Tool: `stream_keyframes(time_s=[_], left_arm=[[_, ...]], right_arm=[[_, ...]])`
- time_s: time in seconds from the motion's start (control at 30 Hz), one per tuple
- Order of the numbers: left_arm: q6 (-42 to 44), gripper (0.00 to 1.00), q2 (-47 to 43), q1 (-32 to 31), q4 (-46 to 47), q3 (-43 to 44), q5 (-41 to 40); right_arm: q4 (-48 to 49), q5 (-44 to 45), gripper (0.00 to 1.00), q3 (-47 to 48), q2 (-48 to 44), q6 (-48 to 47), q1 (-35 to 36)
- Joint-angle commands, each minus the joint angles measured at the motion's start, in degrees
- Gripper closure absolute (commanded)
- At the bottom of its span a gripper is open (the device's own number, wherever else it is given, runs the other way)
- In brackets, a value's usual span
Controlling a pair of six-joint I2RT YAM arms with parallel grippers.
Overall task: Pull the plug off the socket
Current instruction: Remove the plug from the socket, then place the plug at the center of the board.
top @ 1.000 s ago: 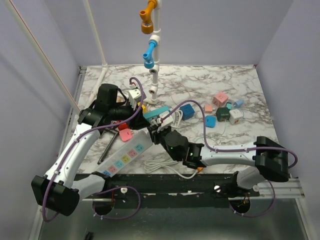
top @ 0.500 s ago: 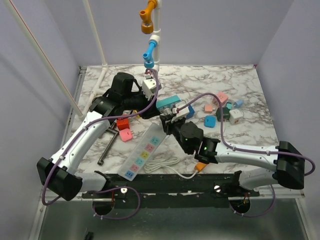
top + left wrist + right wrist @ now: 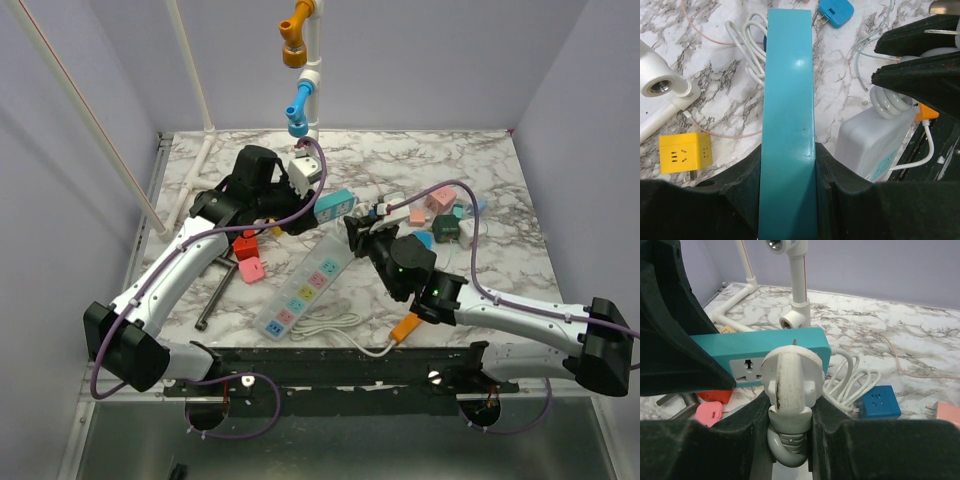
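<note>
Left pincer [image 3: 787, 167] is clamped on the teal socket strip [image 3: 787, 90], holding it off the tabletop [image 3: 480, 160] near the back-middle. Right pincer [image 3: 790, 407] is clamped on the white plug [image 3: 790, 372], just in front of the strip's outlet face; the left wrist view shows a gap between plug and strip. White power strip [image 3: 300, 290] hangs in the air from the right pincer.

Bright, even light falls from overhead, with soft shadows on the tabletop [image 3: 480, 160]. A small glare spot sits on the teal strip [image 3: 799, 62] ahead of the left claw [image 3: 788, 165]. In the right claw [image 3: 790, 402] the plug [image 3: 790, 372] is sharp, while the fingers [image 3: 715, 450] beside it are dark and featureless.
</note>
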Motion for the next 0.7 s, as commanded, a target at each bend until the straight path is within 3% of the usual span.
stream_keyframes(time_s=[0.0,0.17,0.33,0.53,0.67], left_arm=[[-0.72,1.0,-0.73,-0.69,5.11,0.26,-3.55],[0.0,1.0,-0.79,-0.74,6.61,-2.86,-5.5],[1.07,1.0,-1.31,-0.93,8.5,-6.97,-8.87],[2.65,1.0,0.04,-1.16,8.65,-6.34,-12.18],[1.9,1.0,0.59,-2.41,8.86,-5.98,-12.85]], right_arm=[[-2.24,1.95,0.99,-1.29,-3.8,2.38,-0.37],[-6.29,5.54,0.99,-4.74,-9.66,5.14,-0.35],[-11.55,14.48,0.99,-5.87,-14.72,5.96,-1.7],[-28.84,17.69,0.99,-0.79,-14.18,17.73,-11.47],[-35.89,17.22,0.99,2.78,-13.36,20.72,-18.26]])
